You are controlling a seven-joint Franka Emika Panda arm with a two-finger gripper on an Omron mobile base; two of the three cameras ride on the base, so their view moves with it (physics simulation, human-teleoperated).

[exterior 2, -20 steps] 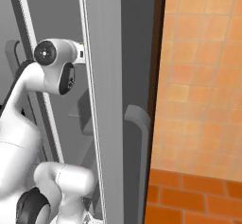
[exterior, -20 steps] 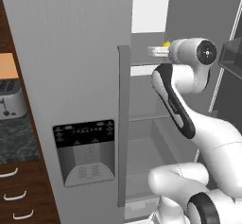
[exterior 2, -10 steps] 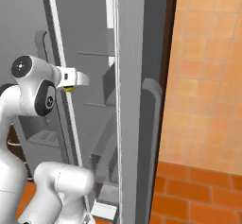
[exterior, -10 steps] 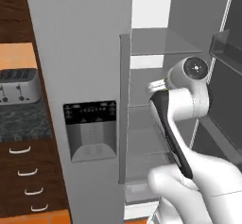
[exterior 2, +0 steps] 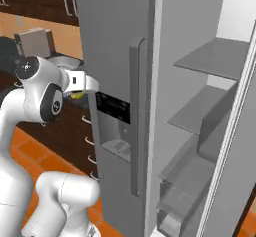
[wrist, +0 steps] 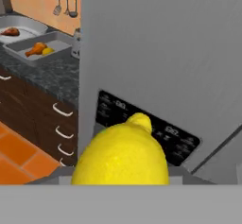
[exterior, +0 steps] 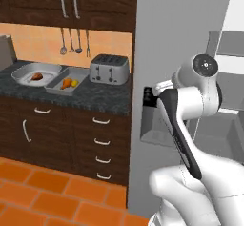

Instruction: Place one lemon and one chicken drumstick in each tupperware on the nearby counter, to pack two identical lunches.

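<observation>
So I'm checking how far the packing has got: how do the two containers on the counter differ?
The nearer container is rectangular and holds a drumstick with a lemon beside it; the farther container looks rounder and holds one drumstick, no lemon. Both are grey, open-topped and sit on the dark counter. The gripper carries a lemon.

A silver toaster (exterior: 109, 68) sits at the back of the counter, close to its right end. Metal utensils hang on the orange wall above it. Dark brown cupboard doors (exterior: 66, 1) with long handles hang higher up. A big grey fridge (exterior 2: 117, 56) stands just past the right end. Its one door has a black button panel (wrist: 142, 124) and a long grey handle (exterior 2: 136, 116). The other door is open, showing grey shelves (exterior 2: 212, 58) inside. The floor (exterior: 43, 191) has orange tiles. A brown box (exterior 2: 34, 42) stands far back.
</observation>
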